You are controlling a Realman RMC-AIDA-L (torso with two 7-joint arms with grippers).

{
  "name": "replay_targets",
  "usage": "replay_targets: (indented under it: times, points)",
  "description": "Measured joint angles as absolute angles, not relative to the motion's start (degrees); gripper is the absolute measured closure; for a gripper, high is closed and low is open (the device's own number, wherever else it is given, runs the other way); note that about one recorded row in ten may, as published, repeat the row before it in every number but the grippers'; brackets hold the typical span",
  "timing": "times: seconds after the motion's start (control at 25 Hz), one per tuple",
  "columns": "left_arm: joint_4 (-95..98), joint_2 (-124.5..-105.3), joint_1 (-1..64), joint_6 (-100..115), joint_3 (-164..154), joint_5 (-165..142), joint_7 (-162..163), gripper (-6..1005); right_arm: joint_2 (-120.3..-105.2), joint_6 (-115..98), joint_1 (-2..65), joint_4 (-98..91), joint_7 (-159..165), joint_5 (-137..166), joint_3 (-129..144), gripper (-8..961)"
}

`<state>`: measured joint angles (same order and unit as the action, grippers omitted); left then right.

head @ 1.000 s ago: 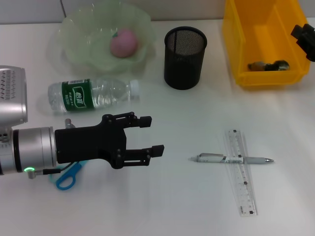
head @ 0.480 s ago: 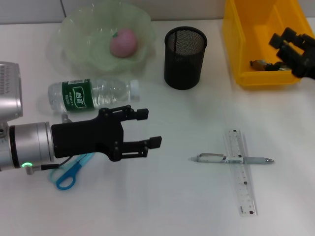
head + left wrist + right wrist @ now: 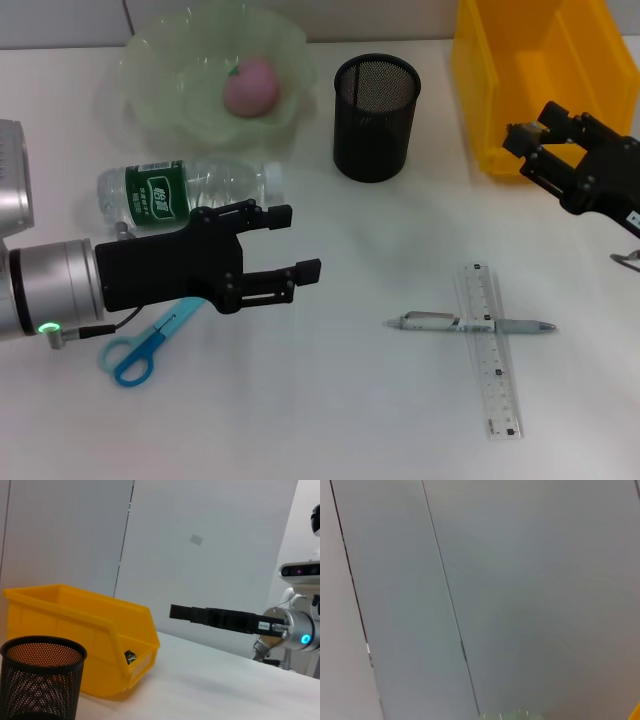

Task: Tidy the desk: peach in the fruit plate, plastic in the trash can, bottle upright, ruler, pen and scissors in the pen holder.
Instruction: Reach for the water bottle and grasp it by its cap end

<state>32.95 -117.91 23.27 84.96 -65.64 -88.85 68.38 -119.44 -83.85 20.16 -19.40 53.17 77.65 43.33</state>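
The bottle (image 3: 185,190) lies on its side, green label leftward. My left gripper (image 3: 298,242) hovers open just in front of it, empty. Blue-handled scissors (image 3: 135,350) lie partly under that arm. The peach (image 3: 250,85) rests in the green fruit plate (image 3: 150,95). A pen (image 3: 470,324) lies across the clear ruler (image 3: 490,350) at right. The black mesh pen holder (image 3: 375,115) (image 3: 40,680) stands empty. My right gripper (image 3: 522,150) (image 3: 175,612) is open in front of the yellow trash can (image 3: 500,70). A scrap of plastic (image 3: 130,656) lies inside the trash can (image 3: 75,645).
A white tabletop (image 3: 350,420) carries everything. A grey wall (image 3: 200,555) stands behind the table. The right wrist view shows mostly grey wall panels (image 3: 520,605).
My right gripper came leftward from over the yellow bin to its front edge. My left gripper shifted slightly toward the bottle, uncovering more of the scissors.
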Motion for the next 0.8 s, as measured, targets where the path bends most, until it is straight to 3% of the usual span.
replay_targets:
  times: [0.48,0.8]
  points:
    - [33.79,-118.42,24.41,84.46,-60.7,-88.76,70.62,214,-119.46,-83.97,19.89,-15.04,50.88,77.28,43.04,300]
    - [44.84,-116.25,30.36,75.29,-59.78,-95.32,95.28,215,-119.49,-83.42,21.13,-11.56,49.37,77.18,42.85,301]
